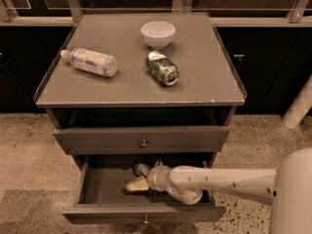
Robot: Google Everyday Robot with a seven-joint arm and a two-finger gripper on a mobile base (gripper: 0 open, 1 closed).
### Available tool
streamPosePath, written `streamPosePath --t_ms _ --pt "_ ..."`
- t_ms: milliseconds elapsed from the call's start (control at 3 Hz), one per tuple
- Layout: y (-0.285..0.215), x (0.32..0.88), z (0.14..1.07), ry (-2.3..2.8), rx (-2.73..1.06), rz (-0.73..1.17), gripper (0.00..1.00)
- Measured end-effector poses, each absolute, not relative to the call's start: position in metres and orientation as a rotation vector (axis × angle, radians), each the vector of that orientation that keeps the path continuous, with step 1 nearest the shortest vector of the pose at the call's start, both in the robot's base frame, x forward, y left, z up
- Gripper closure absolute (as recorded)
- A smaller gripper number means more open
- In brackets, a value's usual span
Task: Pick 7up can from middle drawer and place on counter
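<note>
The middle drawer (97, 186) is pulled open below the closed top drawer. My gripper (137, 184) is inside it, low over the floor near the middle, with the white arm (219, 182) reaching in from the right. A small dark can with a silver end, the 7up can (142, 168), lies at the back of the drawer just behind the gripper; most of it is in shadow. The counter (204, 77) is the grey cabinet top above.
On the counter lie a plastic bottle (90, 61) at the left, a white bowl (157, 34) at the back, and a dented green can (162, 68) on its side in the middle. The closed top drawer (141, 139) overhangs the open drawer's back. Speckled floor surrounds the cabinet.
</note>
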State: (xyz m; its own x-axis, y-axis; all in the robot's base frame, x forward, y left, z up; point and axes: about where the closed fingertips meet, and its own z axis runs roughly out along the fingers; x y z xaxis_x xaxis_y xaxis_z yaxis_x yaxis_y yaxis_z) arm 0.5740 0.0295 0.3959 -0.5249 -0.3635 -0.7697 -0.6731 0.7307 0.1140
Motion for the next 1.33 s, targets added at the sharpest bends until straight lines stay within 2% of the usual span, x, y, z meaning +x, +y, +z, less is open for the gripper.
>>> streamPosePath --t_ms 333,667,1333 --pt "0.0265 0.5687 0.3907 2.183 -0.766 0.493 0.00" --pt "0.0266 0.5687 0.3907 2.183 -0.766 0.493 0.20" --pt "0.0266 0.5687 0.3907 2.183 -0.766 0.493 0.66"
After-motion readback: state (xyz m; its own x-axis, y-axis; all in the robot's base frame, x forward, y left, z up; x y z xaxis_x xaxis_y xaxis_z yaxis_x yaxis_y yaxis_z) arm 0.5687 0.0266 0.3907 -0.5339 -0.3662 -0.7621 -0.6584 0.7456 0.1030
